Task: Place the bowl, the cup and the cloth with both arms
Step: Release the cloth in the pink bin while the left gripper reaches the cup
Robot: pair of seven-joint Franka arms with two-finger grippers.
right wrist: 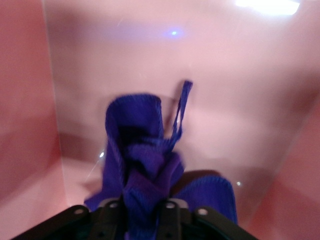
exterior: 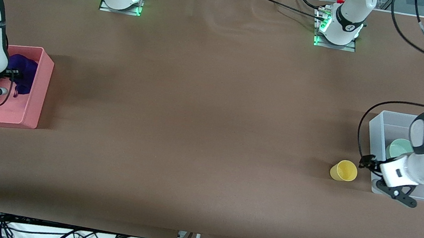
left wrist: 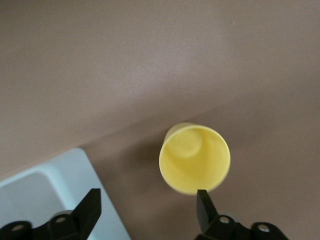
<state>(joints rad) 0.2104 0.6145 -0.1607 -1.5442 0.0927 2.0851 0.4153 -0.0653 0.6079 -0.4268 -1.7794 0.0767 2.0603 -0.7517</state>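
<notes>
Now | cloth (right wrist: pixel 150 165): purple-blue, bunched, seemingly pinched by right hand (right wrist: pixel 142 212) | cup (left wrist: pixel 195 159): yellow, upright

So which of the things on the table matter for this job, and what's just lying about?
Job:
- cup, upright beside the clear bin, under the open left gripper
- bowl, in the clear bin
- cloth, held by the right gripper over the pink bin

Lying about:
- cables off the table's near edge
</notes>
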